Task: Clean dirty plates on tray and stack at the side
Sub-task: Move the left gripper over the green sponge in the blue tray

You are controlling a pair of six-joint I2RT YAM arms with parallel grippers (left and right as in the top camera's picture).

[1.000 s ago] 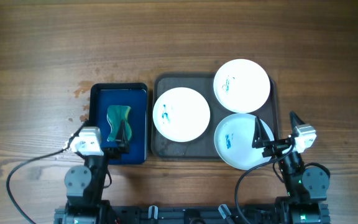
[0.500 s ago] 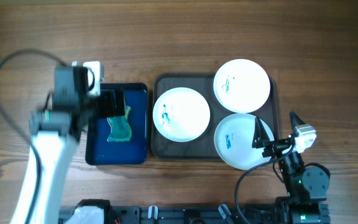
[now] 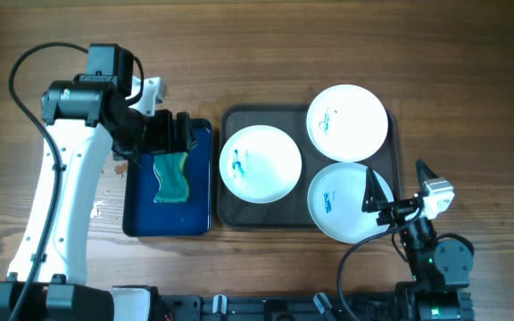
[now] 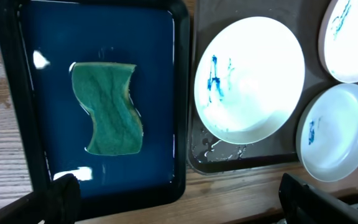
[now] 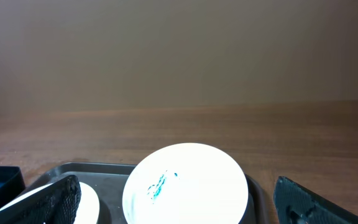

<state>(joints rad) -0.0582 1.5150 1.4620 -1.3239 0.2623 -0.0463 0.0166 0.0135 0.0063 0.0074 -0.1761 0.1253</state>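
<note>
Left end effector [image 3: 183,135] advanced, plates [image 3: 261,163] blue-smeared

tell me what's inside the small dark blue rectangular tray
A green wavy-edged sponge lies flat in the blue tray. The tray floor under it is covered.

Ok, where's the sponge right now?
In the overhead view the green sponge lies in the small blue tray, left of the large tray holding the plates.
</note>
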